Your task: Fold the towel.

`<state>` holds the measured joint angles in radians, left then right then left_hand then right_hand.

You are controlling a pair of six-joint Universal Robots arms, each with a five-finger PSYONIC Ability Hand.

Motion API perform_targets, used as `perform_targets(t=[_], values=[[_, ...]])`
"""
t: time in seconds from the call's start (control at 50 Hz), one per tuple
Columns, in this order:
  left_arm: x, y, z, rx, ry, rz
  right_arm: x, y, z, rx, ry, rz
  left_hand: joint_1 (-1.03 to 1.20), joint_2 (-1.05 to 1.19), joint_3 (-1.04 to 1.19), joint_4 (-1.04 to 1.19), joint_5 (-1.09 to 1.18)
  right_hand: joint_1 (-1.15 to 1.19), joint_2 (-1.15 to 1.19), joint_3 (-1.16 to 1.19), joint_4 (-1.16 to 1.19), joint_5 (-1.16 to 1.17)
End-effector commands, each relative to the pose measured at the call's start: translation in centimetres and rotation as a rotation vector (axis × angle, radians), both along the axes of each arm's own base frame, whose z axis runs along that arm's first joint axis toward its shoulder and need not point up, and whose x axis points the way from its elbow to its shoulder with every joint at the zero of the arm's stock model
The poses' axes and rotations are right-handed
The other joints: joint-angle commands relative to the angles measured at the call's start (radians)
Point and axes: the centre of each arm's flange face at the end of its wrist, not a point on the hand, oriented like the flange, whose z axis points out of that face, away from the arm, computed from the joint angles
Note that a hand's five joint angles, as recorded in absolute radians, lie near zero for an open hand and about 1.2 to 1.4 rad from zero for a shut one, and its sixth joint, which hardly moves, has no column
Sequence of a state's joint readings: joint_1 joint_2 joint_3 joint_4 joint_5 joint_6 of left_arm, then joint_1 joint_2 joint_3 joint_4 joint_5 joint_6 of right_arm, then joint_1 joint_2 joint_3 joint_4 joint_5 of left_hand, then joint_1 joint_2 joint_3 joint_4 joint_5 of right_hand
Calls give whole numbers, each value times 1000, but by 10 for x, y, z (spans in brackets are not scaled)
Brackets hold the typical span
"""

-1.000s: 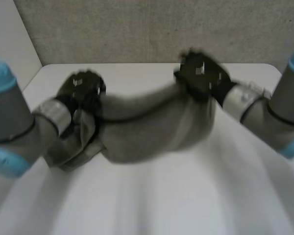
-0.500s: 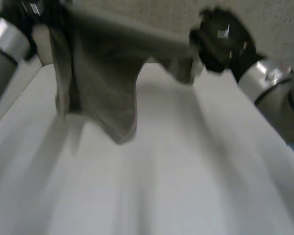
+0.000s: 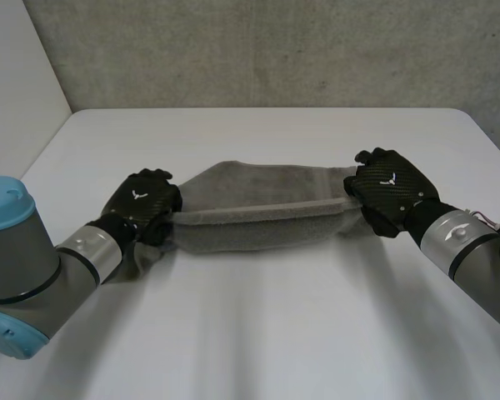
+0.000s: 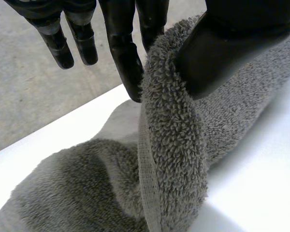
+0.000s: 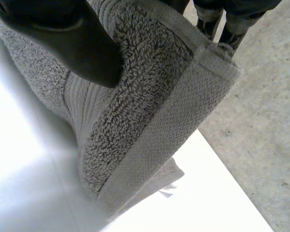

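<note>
Gripping: left hand (image 3: 142, 204) and right hand (image 3: 387, 190) each pinch one end of the towel (image 3: 258, 212).
Axis: your towel runs side to side between them (middle seems to rest on the worktop (image 3: 258, 333)).

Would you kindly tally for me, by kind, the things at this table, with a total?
towel: 1, grey
hands: 2, black, the left hand and the right hand, each pinching one end of the towel
table: 1, white
Total: 4

Grey terry towel (image 3: 258, 212), stretched in a long folded band across the white table's middle, ends bunched.
</note>
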<state>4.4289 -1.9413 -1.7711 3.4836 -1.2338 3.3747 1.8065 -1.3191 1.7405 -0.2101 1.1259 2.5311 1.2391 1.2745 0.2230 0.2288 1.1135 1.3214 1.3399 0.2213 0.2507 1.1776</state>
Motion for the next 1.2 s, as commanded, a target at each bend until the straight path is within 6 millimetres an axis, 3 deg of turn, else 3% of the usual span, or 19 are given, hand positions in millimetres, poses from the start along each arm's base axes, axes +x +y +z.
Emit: perform_targets(t=[0.02, 0.12, 0.24, 0.44, 0.6, 0.74, 0.84, 0.98, 1.06, 1.2], values=[[7, -6, -3, -6, -13, 95, -2, 1, -1, 27, -17, 0, -391, -426, -48, -54, -440, 75, 56, -47, -76, 44], [13, -10, -8, -1, -29, 167, -4, 1, -1, 45, -19, -6, -512, -547, -48, -54, -561, 75, 56, -47, -76, 44], [10, -9, -19, 23, -44, 176, -14, -6, 0, 48, -20, -43, -524, -559, -48, -54, -573, 75, 56, -47, -76, 44], [11, -7, -21, 24, -52, 198, -28, -13, 4, 68, -17, -89, -524, -559, -48, -54, -573, 75, 56, -47, -76, 44], [14, -7, -25, 22, -60, 229, -36, -19, 7, 67, -24, -108, -447, -483, -48, -54, -496, 75, 56, -47, -76, 44], [19, 9, -29, 60, -74, 221, -36, -18, 5, 76, -23, -107, -234, -269, -48, -54, -283, 75, 56, -47, -76, 44], [21, 15, -30, 74, -79, 219, -35, -17, 4, 80, -21, -104, -209, -245, -48, -54, -258, 75, 56, -47, -76, 44], [23, 25, -32, 91, -86, 214, -34, -15, 2, 85, -18, -100, -265, -301, -48, -54, -314, 75, 56, -47, -76, 44], [25, 29, -24, 70, -77, 215, -34, -15, 1, 90, -17, -99, -543, -578, -48, -54, -592, 75, 56, -47, -76, 44], [29, 37, -15, 60, -72, 213, -33, -15, 1, 90, -18, -96, -618, -653, -48, -54, -666, 75, 56, -47, -76, 44]])
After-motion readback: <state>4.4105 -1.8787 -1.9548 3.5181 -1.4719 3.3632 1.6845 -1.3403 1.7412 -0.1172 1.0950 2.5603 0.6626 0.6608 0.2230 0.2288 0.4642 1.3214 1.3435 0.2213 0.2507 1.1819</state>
